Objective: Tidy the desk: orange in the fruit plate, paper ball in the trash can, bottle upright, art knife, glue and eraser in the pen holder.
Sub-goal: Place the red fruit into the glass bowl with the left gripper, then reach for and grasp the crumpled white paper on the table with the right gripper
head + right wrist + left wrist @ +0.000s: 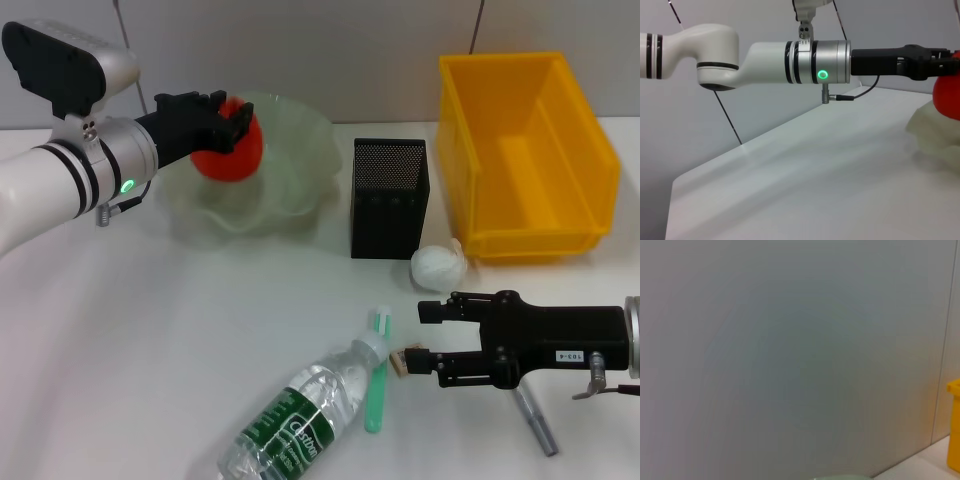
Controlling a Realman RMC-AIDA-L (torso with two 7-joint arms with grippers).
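My left gripper (232, 122) is opening at the top of the red-orange orange (235, 152), which rests in the pale-green fruit plate (290, 190). The right wrist view shows that same gripper (940, 62) on the orange (947, 97). My right gripper (417, 337) is open low over the desk (130, 350), and the beige eraser (403, 361) lies at one fingertip. The bottle (298, 425) lies on its side near the front edge. The paper ball (438, 267) rests between the black pen holder (390, 198) and the yellow trash can (525, 150).
A slim green stick-like tool (376, 385) lies beside the bottle's cap. A grey stick (533, 423) lies under my right arm. I cannot tell which is the art knife and which the glue. The left wrist view shows mostly wall and a corner of the trash can (954, 425).
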